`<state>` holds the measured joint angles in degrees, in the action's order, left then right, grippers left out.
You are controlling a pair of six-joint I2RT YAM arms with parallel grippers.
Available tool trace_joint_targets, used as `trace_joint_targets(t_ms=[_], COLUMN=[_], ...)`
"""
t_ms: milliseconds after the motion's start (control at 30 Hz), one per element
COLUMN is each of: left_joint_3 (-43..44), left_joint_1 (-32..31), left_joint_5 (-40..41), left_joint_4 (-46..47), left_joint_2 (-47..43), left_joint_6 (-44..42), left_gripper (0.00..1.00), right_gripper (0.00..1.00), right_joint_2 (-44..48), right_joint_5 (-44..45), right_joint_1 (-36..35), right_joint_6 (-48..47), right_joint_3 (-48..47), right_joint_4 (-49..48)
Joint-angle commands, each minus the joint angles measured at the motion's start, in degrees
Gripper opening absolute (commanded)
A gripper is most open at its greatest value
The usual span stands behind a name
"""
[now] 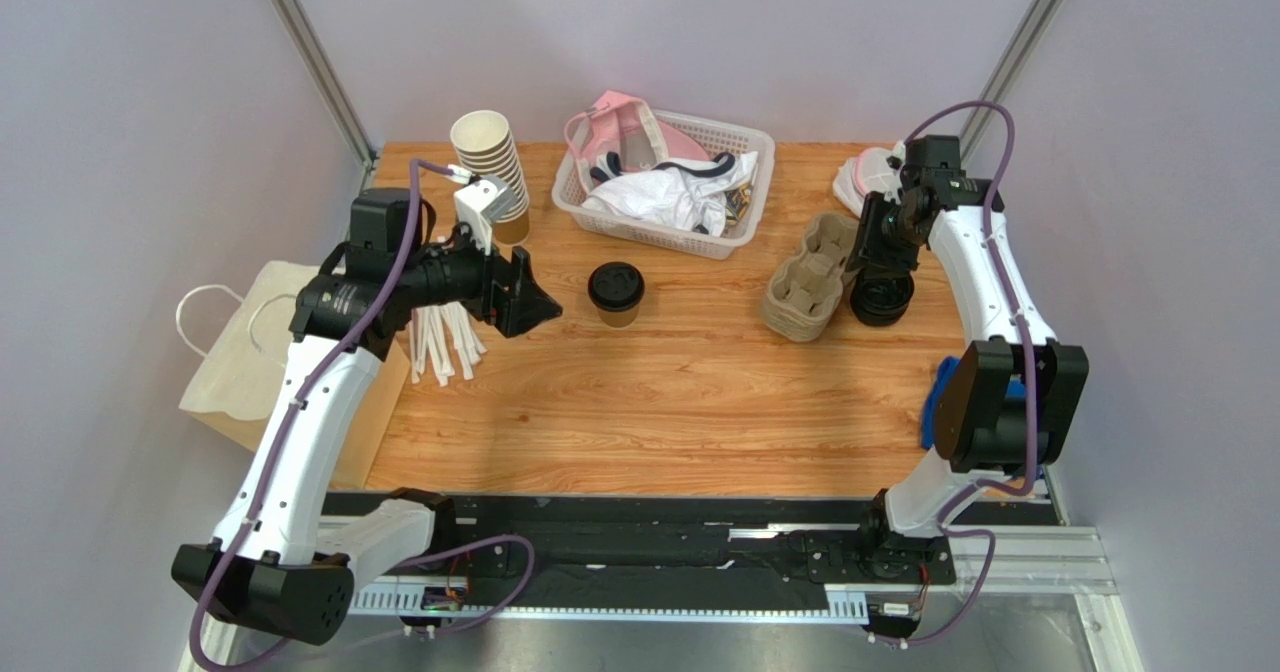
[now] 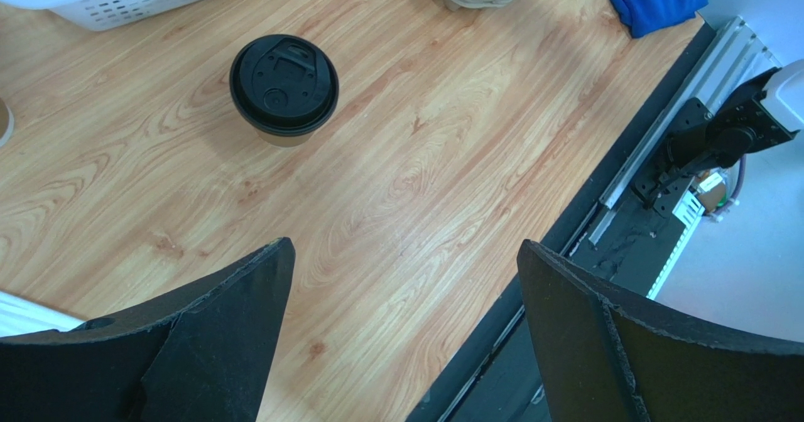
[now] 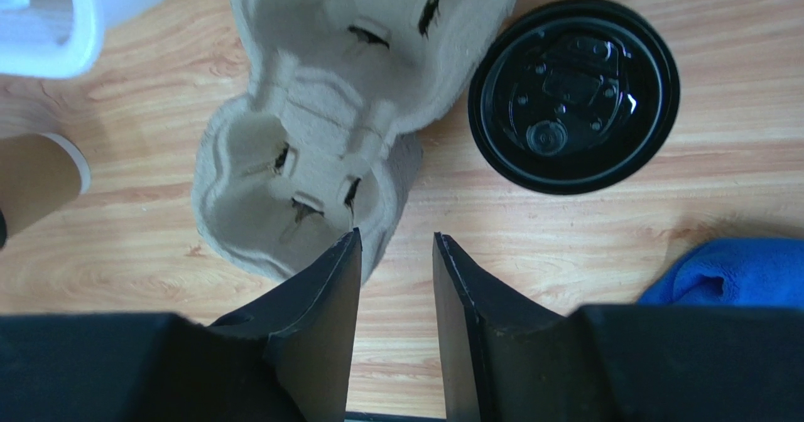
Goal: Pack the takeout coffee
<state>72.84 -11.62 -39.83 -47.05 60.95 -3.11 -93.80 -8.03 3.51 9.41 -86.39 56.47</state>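
Pale grey walls close in a wooden table (image 1: 676, 402), with both arm bases bolted at its near edge. Off the table's left side sits a kraft paper bag (image 1: 248, 350) with white handles. A white slotted basket (image 1: 661, 185) holding crumpled white and pink items stands at the far middle. The left arm reaches in from the left, its gripper (image 2: 404, 252) spread wide over bare wood with nothing between its fingers. The right arm bends down at the right side. Its gripper (image 3: 394, 238) hovers well above the table at the right side of a grey pulp cup carrier (image 3: 321, 111). Its jaws stand narrowly apart, and they hold nothing. A stack of lidless cups (image 1: 489, 162) leans at the far left. The takeout coffee (image 1: 615, 293) stands upright near the table's middle, just in front of the basket. It sits between the left gripper and the carrier, apart from both. A loose black lid (image 3: 574, 94) lies just beside the carrier. A blue cloth (image 3: 727, 271) lies near the lid.
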Motion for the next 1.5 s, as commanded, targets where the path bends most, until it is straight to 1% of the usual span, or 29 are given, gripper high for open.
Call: trace_joint_targets(t_ms=[0, 300, 733, 900, 933, 1000, 1033, 1100, 1133, 1200, 1467], left_joint_3=[0.7, 0.1, 0.0, -0.1, -0.2, -0.4, -0.6, -0.9, -0.9, -0.9, -0.6], left_joint_1=[0.0, 0.0, 0.0, 0.0, 0.0, 0.0, 0.0, 0.0, 0.0, 0.0, -0.1], left_joint_5=[0.5, 0.2, -0.1, 0.1, 0.1, 0.0, -0.1, -0.1, -0.1, 0.1, 0.2], left_joint_4=[3.2, 4.7, 6.5, 6.6, 6.6, 7.1, 7.1, 7.2, 7.2, 7.1, 7.2], left_joint_2=[1.1, 2.1, 3.4, 3.4, 3.4, 3.3, 3.4, 3.4, 3.3, 3.3, 3.2], left_joint_6=[1.3, 2.5, 2.8, 2.8, 2.8, 4.1, 4.2, 4.3, 4.3, 4.3, 4.1], left_gripper=[0.97, 0.97, 0.97, 0.96, 0.96, 0.96, 0.96, 0.96, 0.96, 0.96, 0.96], right_gripper=[0.38, 0.36, 0.35, 0.31, 0.29, 0.23, 0.22, 0.15, 0.13, 0.00, 0.00], right_joint_2=[-3.1, -7.4, -10.0, -10.6, -10.6, -10.5, -10.5, -10.5, -10.5, -10.5, -7.1], right_joint_5=[0.5, 0.1, 0.8, 0.0, 0.0, 0.1, 0.1, -0.3, -0.4, -0.5, -0.1], right_joint_1=[-0.4, -2.2, -2.5, -2.5, -2.5, -2.5, -2.5, -2.5, -2.5, -2.5, -2.3], right_joint_6=[3.4, 4.0, 4.2, 4.3, 4.4, 4.4, 4.5, 4.4, 4.4, 4.4, 4.4], right_joint_3=[-4.6, -6.1, -5.8, -5.7, -5.8, -5.9, -6.0, -6.0, -6.1, -6.2, -7.3], right_joint_4=[-3.0, -3.2, -3.2, -3.3, -3.4, -3.4, -3.3, -3.3, -3.3, -3.2, -1.9])
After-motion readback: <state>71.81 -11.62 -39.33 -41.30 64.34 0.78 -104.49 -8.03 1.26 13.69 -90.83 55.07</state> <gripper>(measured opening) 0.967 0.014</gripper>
